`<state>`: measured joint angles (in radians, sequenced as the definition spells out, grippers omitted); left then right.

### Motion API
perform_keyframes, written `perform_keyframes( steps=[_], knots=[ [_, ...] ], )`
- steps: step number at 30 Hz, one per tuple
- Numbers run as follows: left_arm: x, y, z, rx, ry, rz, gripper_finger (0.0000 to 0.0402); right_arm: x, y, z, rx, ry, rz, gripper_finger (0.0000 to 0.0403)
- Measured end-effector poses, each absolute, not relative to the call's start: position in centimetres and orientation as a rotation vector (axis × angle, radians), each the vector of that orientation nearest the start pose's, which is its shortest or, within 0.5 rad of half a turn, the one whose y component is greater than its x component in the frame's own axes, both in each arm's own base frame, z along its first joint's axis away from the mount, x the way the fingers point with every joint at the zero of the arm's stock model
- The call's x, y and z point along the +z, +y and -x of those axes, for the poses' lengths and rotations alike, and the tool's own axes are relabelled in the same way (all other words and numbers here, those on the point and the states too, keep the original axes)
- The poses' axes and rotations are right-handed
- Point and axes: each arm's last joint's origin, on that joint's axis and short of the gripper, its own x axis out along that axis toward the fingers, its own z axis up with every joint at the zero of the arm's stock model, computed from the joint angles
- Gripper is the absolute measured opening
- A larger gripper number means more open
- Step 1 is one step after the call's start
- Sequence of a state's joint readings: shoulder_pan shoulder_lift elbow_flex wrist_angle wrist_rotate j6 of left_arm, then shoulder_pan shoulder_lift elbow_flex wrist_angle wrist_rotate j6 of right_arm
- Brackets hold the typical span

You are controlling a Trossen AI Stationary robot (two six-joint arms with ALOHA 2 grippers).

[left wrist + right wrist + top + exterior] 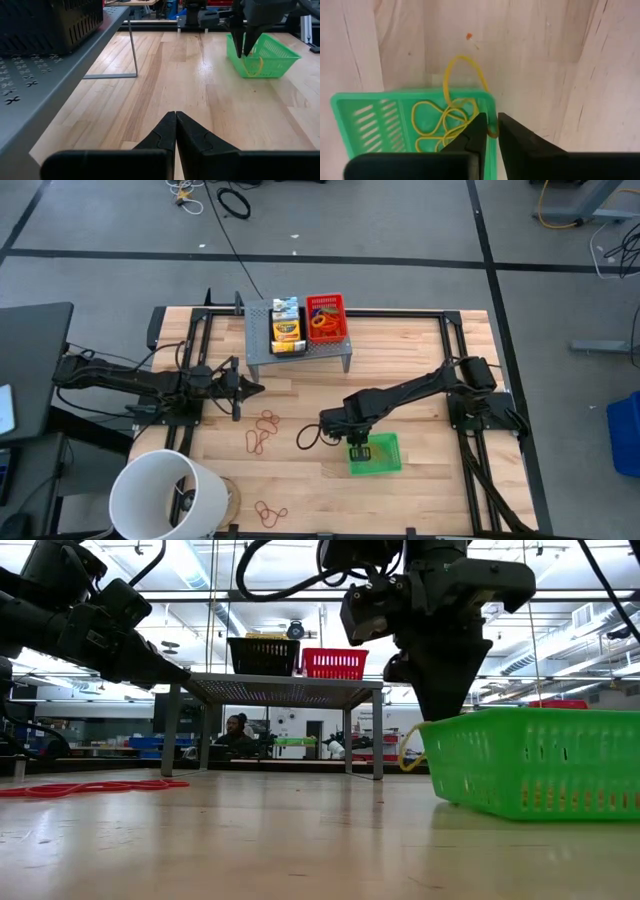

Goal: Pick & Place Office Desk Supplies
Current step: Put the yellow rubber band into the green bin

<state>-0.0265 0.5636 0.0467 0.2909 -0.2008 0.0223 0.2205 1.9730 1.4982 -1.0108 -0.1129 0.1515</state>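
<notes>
A green mesh tray (385, 460) sits flat on the wooden table at the near right, with several yellow rubber bands (435, 125) inside. One band loop (465, 65) hangs over the tray's wall onto the table. My right gripper (358, 448) points straight down at that end of the tray (540, 770) and is shut on its wall. More rubber bands (265, 430) lie loose on the table's middle. My left gripper (255, 388) waits shut at the table's left, above the wood, touching nothing (175, 120). My right gripper (491, 131) comes from above with one finger (472, 137) inside the tray and the other outside. The end wall (489, 102), near a corner, is pinched between them. A strand of the draped band crosses the wall in the same gap. The tray's bottom rests on the table.
A grey perforated riser (300, 352) stands at the far middle with a crayon box (287, 330), a red tray (326, 317) and a black tray (263, 655) on top. A big white bucket (165, 495) lies at the near left. More bands (270, 512) lie by the near edge.
</notes>
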Motion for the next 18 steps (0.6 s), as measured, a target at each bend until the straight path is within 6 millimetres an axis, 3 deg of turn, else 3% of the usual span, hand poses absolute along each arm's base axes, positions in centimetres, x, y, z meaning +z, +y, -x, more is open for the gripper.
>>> perform_keyframes(
  steps=[8,18],
  knots=[
    [15.4,0.2,-13.3,0.171,0.227,-0.048,0.0014,20.4,9.4,-36.2,0.15,1.453,0.039,0.0073],
    [15.4,0.2,-13.3,0.171,0.226,-0.048,0.0014,20.7,10.5,-36.1,0.092,1.387,0.243,0.0175]
  ],
)
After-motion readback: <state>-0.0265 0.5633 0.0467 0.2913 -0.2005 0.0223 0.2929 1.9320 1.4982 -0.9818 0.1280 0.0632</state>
